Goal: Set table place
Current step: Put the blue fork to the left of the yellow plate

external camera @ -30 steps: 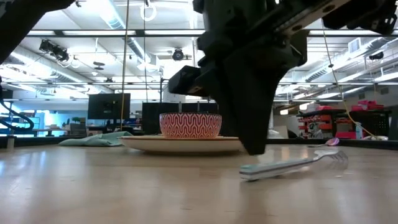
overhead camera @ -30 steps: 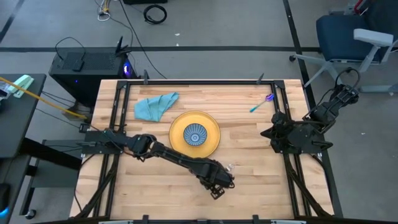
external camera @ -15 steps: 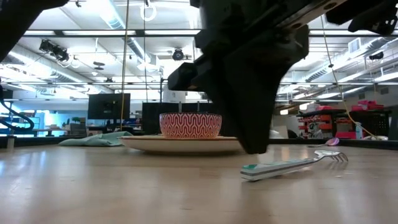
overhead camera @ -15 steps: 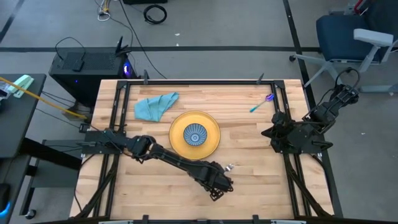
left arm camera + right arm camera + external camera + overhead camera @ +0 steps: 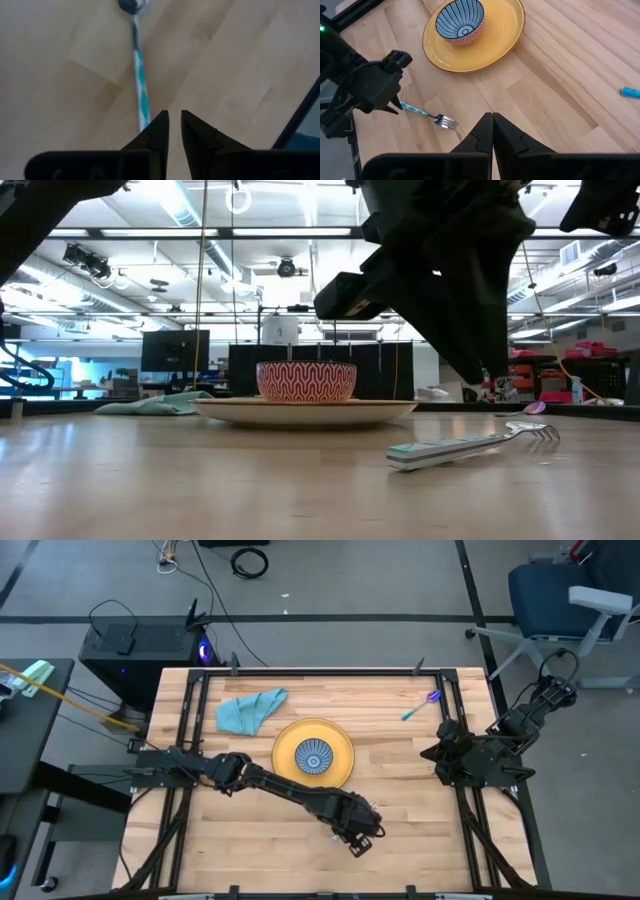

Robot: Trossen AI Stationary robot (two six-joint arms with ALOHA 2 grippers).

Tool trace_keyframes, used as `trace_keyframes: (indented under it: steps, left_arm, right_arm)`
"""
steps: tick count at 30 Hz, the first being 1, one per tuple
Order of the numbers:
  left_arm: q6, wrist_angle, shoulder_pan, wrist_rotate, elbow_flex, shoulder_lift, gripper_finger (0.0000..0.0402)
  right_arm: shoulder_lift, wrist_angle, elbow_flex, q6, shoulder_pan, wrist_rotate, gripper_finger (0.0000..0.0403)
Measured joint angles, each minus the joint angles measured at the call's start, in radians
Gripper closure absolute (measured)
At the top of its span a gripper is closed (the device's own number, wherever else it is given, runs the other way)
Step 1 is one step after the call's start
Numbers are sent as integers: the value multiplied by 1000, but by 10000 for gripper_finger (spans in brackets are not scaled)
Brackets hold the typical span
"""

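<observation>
My left hand (image 5: 358,832) hangs low over the front part of the wooden surface (image 5: 420,840), fingers nearly pressed together with a thin gap, pinching nothing. The teal-handled fork (image 5: 470,445) lies flat on the planks just below and beside it, near the yellow plate (image 5: 340,765) carrying the patterned bowl (image 5: 314,756). My right hand (image 5: 432,754) waits at the right rail, fingers pressed together. A teal cloth (image 5: 250,709) and a spoon (image 5: 420,706) lie farther back.

Left end effector (image 5: 362,836): fork (image 5: 470,445) directly beneath; yellow plate (image 5: 338,766) with bowl (image 5: 313,755) beside; bare counter (image 5: 430,840) on remaining sides.
</observation>
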Motion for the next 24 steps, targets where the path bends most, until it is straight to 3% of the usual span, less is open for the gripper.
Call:
trace_keyframes:
  steps: [12, 24]
  left_arm:
    - [64, 34, 65, -61, -5, 0, 276]
    - [72, 48, 61, -7, -10, 41, 223]
  right_arm:
    - [0, -4, 0, 3, 0, 0, 391]
    - [0, -5, 0, 3, 0, 2, 391]
